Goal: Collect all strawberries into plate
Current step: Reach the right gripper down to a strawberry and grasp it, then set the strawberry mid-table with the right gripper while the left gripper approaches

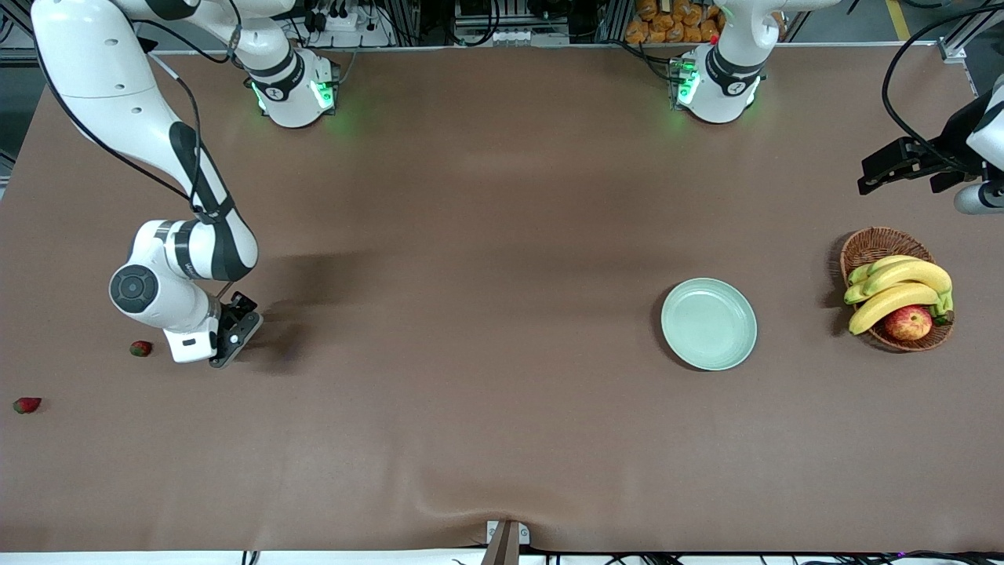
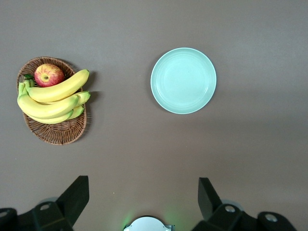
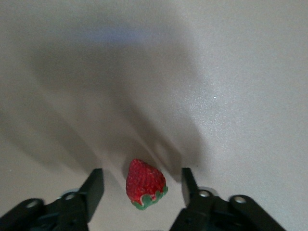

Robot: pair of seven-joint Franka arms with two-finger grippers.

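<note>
One strawberry [image 3: 145, 185], red with a green cap, lies on the table between the fingers of my right gripper [image 3: 142, 172]. The gripper is open, with a gap on each side of the berry. From the front, the right gripper [image 1: 235, 337] is down at the table near the right arm's end and hides that berry. Two more strawberries [image 1: 141, 348] [image 1: 27, 405] lie beside it, closer to the table's end. The pale green plate [image 1: 673, 314] [image 2: 157, 82] is empty. My left gripper [image 1: 869, 184] [image 2: 144, 195] waits open, high over the left arm's end.
A wicker basket [image 1: 878, 245] [image 2: 57, 137] with bananas [image 1: 898, 286] and an apple [image 1: 907, 322] stands beside the plate, toward the left arm's end. Brown cloth covers the table between the strawberries and the plate.
</note>
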